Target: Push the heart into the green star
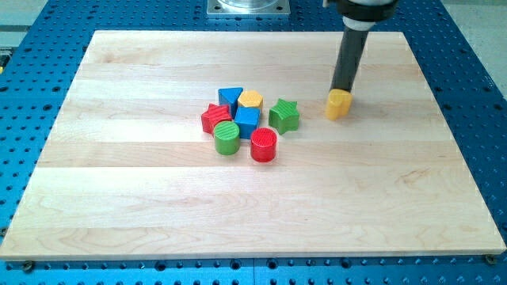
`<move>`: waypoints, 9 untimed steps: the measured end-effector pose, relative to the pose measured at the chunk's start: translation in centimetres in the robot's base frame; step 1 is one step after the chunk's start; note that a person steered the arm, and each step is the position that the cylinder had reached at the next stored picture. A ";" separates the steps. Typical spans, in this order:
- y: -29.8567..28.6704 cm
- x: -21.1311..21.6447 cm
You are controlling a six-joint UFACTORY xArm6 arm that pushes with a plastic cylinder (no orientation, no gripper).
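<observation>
A yellow heart block [338, 104] lies right of the board's middle, toward the view's top. My tip [342, 89] stands right behind it, at its top edge, touching or nearly touching. The green star [284, 115] sits a short way to the heart's left, at the right end of a cluster of blocks. A gap of bare wood separates heart and star.
The cluster left of the star holds a blue triangle [230, 96], a yellow hexagon [250, 100], a blue cube [247, 121], a red star [215, 119], a green cylinder [226, 138] and a red cylinder [264, 146]. The wooden board [119, 206] lies on a blue perforated table.
</observation>
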State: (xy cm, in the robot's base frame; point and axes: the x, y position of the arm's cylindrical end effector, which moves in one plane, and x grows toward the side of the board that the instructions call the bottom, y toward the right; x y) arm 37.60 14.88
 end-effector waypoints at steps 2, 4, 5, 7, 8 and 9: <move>0.6 4.5; -2.9 8.9; -3.1 10.7; -8.3 12.2; -9.1 11.1; -7.6 13.8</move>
